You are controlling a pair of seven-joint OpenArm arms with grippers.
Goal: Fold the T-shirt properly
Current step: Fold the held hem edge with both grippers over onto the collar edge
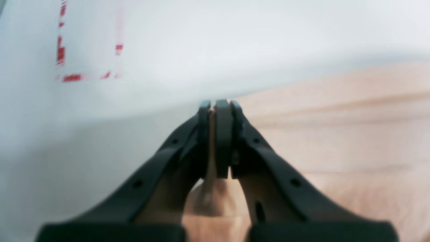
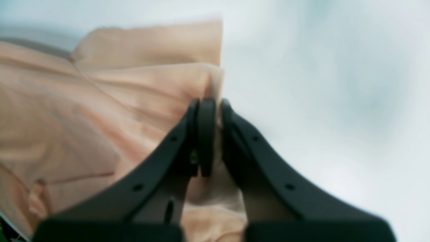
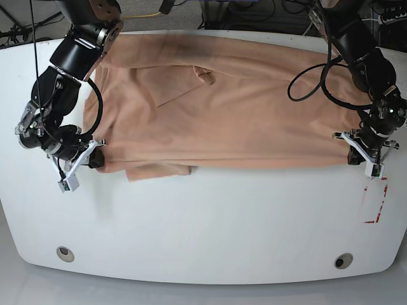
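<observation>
on one white table (image 3: 203,222), two closed pincers pinch one t-shirt (image 3: 222,114).

A white table (image 3: 203,222) lies under and around both end effectors, its surface bare and glossy toward the near edge; red dashed tape marks (image 3: 375,203) sit on it just below the left end effector in the base view, and up and to the left of that end effector's tips in its own wrist view (image 1: 67,53); two round holes, one (image 3: 64,253) well below the right end effector, the other (image 3: 343,261) well below the left; dark cables (image 3: 254,9) lie beyond the far edge.
</observation>
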